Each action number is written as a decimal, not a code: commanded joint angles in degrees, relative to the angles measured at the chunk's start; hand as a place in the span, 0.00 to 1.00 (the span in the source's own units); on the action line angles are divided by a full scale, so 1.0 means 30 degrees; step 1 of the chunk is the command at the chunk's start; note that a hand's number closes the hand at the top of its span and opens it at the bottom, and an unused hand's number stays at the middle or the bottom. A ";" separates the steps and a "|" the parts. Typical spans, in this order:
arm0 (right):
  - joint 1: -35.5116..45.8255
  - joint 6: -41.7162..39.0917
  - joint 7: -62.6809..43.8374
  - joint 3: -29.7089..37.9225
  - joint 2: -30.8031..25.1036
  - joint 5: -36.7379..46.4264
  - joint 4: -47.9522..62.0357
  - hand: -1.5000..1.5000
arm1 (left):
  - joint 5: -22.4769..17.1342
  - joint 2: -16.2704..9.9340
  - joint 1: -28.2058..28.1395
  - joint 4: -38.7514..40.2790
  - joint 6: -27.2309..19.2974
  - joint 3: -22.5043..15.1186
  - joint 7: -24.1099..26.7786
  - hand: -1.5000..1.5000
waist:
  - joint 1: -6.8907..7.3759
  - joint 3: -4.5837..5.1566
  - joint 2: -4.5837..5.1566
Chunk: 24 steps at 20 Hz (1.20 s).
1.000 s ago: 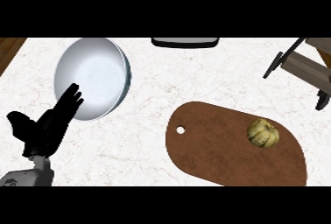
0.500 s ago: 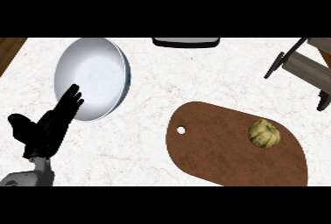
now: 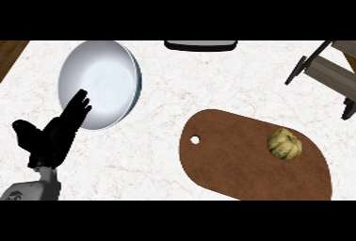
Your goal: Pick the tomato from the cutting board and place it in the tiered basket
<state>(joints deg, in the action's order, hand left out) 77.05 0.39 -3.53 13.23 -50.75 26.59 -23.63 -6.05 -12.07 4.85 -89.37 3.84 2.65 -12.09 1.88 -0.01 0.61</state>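
A pale yellow-green, ribbed tomato (image 3: 284, 143) lies on the right half of the brown cutting board (image 3: 236, 164), which has a small hole near its left edge. Part of the tiered basket (image 3: 332, 75), a dark and wooden frame, shows at the upper right edge. My left hand (image 3: 52, 136) stands at the lower left with straight fingers pointing up, holding nothing, its fingertips overlapping the lower edge of the bowl. It is far left of the tomato. My right hand shows nowhere.
A large round white bowl (image 3: 101, 82) lies at the upper left on the white marble counter. A dark flat object (image 3: 200, 45) sits at the far middle edge. Brown wood (image 3: 10, 52) borders the counter's left corner.
The left hand and forearm have shifted slightly; nothing else moved.
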 commanded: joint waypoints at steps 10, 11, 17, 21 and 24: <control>0.1604 0.0909 -0.1197 0.5581 -0.2675 -0.4520 0.1706 0.00 | -0.0529 -0.0438 -0.0678 -0.0093 0.0717 0.0650 0.0274 0.50 | -0.0112 -0.0020 -0.0024; 0.1036 0.1159 -0.0741 0.5879 -0.3043 -0.4725 0.1580 0.00 | -0.0110 0.0054 -0.0920 -0.1290 0.0105 -0.0034 -0.0613 0.50 | -0.0184 -0.0039 -0.0107; 0.0805 0.2403 -0.0884 0.6544 -0.5288 -0.4728 0.2175 0.00 | 0.0612 0.0148 -0.0582 0.0210 0.0159 0.0054 0.1391 0.50 | -0.0079 -0.0013 0.0054; -0.0445 0.1359 -0.0326 0.7326 -0.7647 -0.5180 0.2727 0.00 | -0.0163 -0.0297 0.0382 -0.0310 0.0248 0.0588 -0.0466 0.50 | -0.0258 -0.0050 0.0021; -0.1567 -0.0202 -0.0084 0.7895 -0.9221 -0.5648 0.3287 0.00 | -0.0099 0.0081 -0.0201 -0.0129 0.0159 0.0471 -0.0066 0.50 | -0.0419 -0.0052 -0.0028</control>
<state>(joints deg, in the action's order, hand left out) 75.67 3.25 -4.67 34.94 -73.08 11.02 -15.37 -6.00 -12.08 4.14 -90.08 4.35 3.72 -12.08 1.16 -0.13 0.63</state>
